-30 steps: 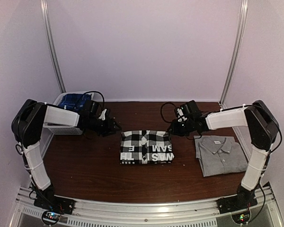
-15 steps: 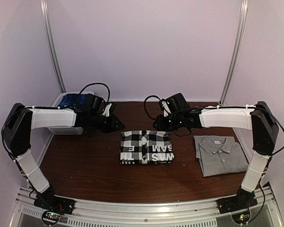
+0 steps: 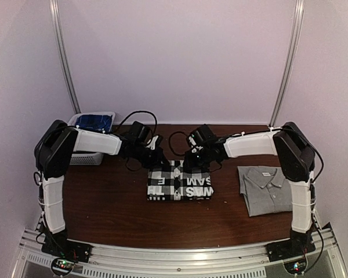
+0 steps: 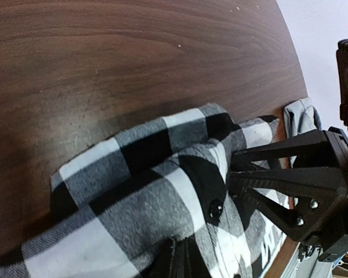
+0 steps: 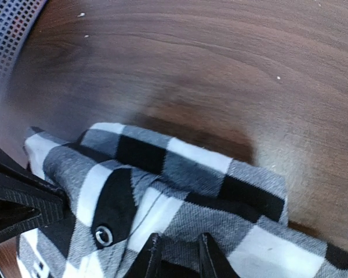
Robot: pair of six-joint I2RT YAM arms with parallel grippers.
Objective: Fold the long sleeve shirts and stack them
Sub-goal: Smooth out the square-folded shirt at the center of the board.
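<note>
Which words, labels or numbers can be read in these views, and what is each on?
"SAM": white block letters on the check shirt's black band, top view.
"TH", "E", "MS": more fragments on the same band; the rest is unclear.
Collar label on the grey shirt: too small to read.
Wrist views: nothing readable.

Soft woven flannel shirt (image 4: 133,197), glossy wood table (image 4: 133,58)
</note>
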